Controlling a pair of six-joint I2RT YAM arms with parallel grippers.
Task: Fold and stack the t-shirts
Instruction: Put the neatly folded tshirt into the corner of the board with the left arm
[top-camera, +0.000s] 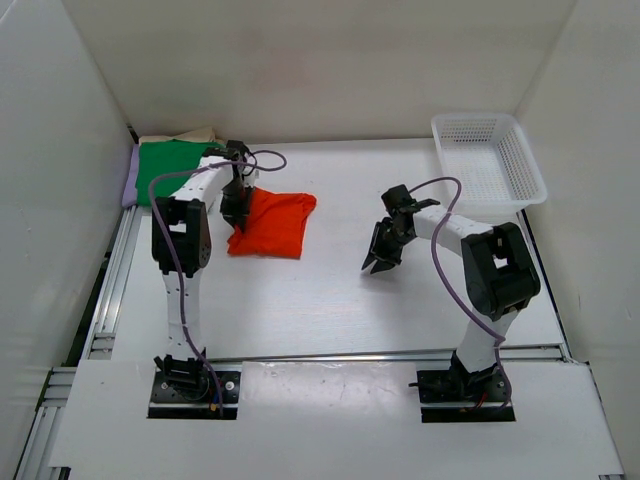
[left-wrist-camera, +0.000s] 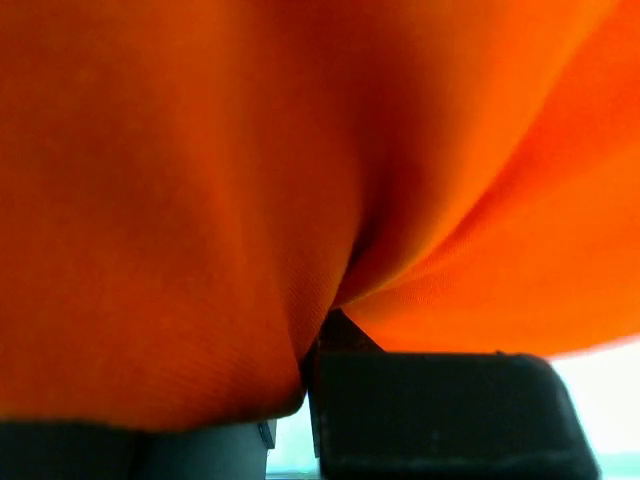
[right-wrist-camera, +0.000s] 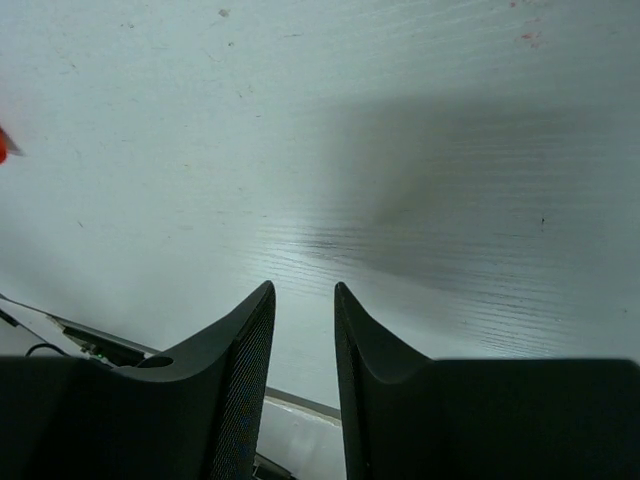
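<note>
The orange-red t-shirt (top-camera: 278, 225) lies folded on the table, left of centre. My left gripper (top-camera: 236, 212) stands at its left edge, shut on a pinch of the orange cloth. In the left wrist view the orange-red t-shirt (left-wrist-camera: 200, 200) fills the picture, gathered into the shut left gripper (left-wrist-camera: 312, 340). At the back left is a pile with the green t-shirt (top-camera: 170, 165) on top, a lilac t-shirt (top-camera: 129, 185) edge and a beige t-shirt (top-camera: 182, 135) edge showing beneath. My right gripper (top-camera: 378, 262) hovers over bare table right of centre. In its wrist view the right gripper (right-wrist-camera: 302, 290) is open and empty.
A white mesh basket (top-camera: 490, 160) stands at the back right corner. White walls close in the table on the left, back and right. Metal rails run along the left and near edges.
</note>
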